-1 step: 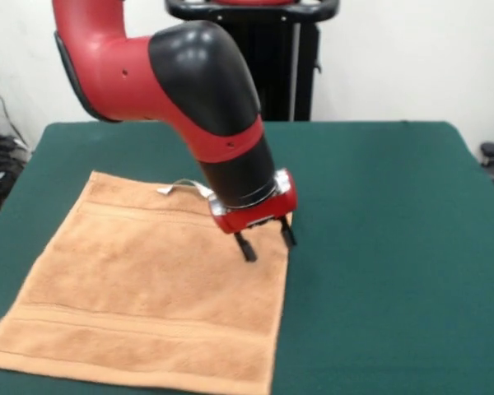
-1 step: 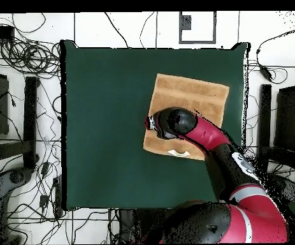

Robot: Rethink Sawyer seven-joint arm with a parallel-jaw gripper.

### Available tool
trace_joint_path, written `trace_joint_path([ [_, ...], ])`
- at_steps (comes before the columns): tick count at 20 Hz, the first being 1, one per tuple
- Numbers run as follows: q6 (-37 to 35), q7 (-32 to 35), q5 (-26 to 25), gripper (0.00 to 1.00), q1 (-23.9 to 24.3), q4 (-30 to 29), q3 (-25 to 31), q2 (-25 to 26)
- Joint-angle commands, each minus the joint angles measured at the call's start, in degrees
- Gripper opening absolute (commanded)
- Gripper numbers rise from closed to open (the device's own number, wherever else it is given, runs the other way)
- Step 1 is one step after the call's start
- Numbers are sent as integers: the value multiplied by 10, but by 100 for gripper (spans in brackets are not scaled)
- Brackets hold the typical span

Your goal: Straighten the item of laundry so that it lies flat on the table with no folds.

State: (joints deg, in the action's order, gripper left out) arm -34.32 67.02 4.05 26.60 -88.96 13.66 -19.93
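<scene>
The towel (image 1: 148,296) is seen spread flat on the table (image 1: 379,247); the gripper (image 1: 266,239) is held spread over its edge, empty

- A large rectangular table (image 2: 111,127) covered in dark green cloth fills the middle; pale floor surrounds it
- A roughly square orange-tan terry towel (image 2: 194,96) lies spread on the table's right part, near the right edge; a woven band shows along its upper side
- A small white tag (image 2: 177,152) sits at the towel's lower edge
- The red and black robot arm (image 2: 220,147) reaches up from the bottom right over the towel's lower left part; its gripper is hidden beneath the wrist
- Black cables (image 2: 22,51) tangle on the floor to the left
</scene>
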Motion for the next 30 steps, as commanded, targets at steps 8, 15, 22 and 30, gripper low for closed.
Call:
trace_joint_path([
  [8, -143, 100, 18, 100, -34, -68, 15, 104],
  [15, -49, 109, -15, 100, -61, -67, -10, 50],
  [22, 9, 160, -42, 100, -129, -18, -101, -7],
  [30, 68, 159, -47, 100, -155, 16, -161, -7],
])
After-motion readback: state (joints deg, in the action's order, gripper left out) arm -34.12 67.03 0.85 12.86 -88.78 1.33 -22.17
